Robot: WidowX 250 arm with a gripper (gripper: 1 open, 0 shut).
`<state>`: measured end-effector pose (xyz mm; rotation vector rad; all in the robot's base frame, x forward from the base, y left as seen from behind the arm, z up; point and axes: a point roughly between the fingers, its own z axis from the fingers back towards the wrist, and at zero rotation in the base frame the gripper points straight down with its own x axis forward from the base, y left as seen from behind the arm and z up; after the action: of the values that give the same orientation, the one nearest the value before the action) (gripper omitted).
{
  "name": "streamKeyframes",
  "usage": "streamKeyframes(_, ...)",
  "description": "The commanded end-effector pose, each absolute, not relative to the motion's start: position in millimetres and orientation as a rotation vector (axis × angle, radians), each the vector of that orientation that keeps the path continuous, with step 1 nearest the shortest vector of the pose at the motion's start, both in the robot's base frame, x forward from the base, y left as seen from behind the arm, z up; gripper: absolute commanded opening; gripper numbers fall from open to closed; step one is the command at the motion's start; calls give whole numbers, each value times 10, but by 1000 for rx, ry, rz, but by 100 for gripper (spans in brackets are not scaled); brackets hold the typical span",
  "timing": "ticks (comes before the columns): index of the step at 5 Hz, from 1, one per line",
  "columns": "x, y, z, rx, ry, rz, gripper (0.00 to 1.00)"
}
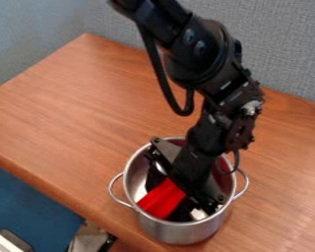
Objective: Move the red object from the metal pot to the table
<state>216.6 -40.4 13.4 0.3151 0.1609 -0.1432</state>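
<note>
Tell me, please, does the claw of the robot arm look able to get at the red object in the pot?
Probably yes: the claw is already down inside the open metal pot, right at the red object, and no lid bars the way. Whether its grip is firm, I cannot tell.
</note>
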Motion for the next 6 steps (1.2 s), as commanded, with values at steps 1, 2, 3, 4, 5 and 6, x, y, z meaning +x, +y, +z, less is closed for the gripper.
streamKeyframes(1, 2216, -482, 87, 317, 158, -165, 0)
streamKeyframes(2, 2249, -572, 66, 310, 160, -168, 0)
streamKeyframes(3, 2222, -684, 46, 319, 135, -196, 0)
streamKeyframes(4, 2194, -825, 30, 330, 110, -231, 0)
streamKeyframes(5, 2209, -734, 17, 321, 76, -208, 100)
streamKeyframes(6, 2225, -593, 21, 310, 57, -177, 100)
